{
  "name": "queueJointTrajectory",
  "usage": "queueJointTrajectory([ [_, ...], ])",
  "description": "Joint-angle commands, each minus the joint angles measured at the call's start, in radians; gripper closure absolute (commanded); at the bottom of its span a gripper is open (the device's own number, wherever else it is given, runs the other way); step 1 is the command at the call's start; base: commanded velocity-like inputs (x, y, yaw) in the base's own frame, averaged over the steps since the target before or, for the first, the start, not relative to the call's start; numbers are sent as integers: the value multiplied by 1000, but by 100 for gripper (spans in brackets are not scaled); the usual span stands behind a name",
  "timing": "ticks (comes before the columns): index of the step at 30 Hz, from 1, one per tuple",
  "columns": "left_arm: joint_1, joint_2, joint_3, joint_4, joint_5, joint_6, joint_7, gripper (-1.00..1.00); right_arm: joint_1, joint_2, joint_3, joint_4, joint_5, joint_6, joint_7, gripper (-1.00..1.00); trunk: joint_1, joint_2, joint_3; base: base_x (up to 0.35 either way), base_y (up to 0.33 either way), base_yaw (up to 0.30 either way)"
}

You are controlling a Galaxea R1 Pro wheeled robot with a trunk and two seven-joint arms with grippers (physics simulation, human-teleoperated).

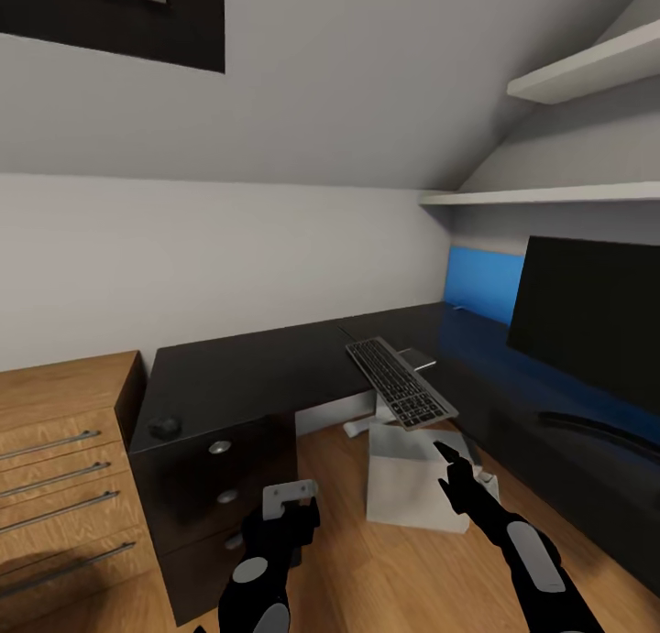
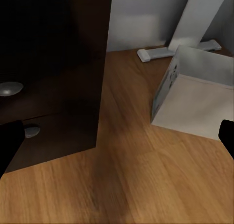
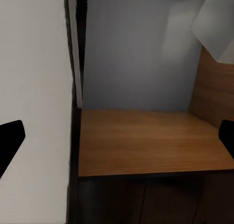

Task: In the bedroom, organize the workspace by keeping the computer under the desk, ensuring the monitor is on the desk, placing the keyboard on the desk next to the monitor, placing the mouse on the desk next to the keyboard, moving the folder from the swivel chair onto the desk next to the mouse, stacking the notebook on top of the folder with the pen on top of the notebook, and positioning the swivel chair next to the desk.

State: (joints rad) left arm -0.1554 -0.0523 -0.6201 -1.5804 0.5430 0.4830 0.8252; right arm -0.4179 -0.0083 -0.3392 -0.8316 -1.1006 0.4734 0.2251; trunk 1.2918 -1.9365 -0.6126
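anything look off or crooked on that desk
Yes: the keyboard lies at an angle across the inner corner of the desk, its near end jutting past the edge over the computer on the floor. It looks poorly supported and not beside the monitor.

The black L-shaped worktop [image 1: 238, 376] runs along the wall and turns at the corner, with a dark drawer pedestal [image 1: 215, 505] with silver knobs under its left end. The slim keyboard [image 1: 400, 381], with dark grey keys, lies askew at the inner corner, its near end jutting past the front edge. The wide black monitor [image 1: 587, 326] stands on the right wing on a thin stand. A bright blue panel [image 1: 483, 285] stands upright against the wall behind it. The light grey computer [image 1: 417, 477] sits on the floor below the keyboard.
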Motion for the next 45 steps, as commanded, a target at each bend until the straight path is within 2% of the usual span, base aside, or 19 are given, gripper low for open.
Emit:
queueJointTrajectory([
  [1, -1, 0, -1, -1, 6, 3, 8, -100, -1, 0, -3, 0, -3, 7, 2, -100, -4, 7, 2, 8, 0, 0],
  [12, -1, -1, -1, -1, 6, 3, 8, -100, -1, 1, -3, 0, -4, 7, 0, -100, -46, 84, 37, 1, 0, 0],
  [27, -1, 0, -1, -1, 6, 3, 8, -100, -1, 1, -3, 0, -4, 7, -1, -100, -46, 84, 37, 3, 1, 0],
  [45, -1, 0, -2, -1, 6, 3, 8, -100, -1, 0, -4, 0, -4, 6, -1, -100, -46, 84, 37, 119, 65, 0],
])
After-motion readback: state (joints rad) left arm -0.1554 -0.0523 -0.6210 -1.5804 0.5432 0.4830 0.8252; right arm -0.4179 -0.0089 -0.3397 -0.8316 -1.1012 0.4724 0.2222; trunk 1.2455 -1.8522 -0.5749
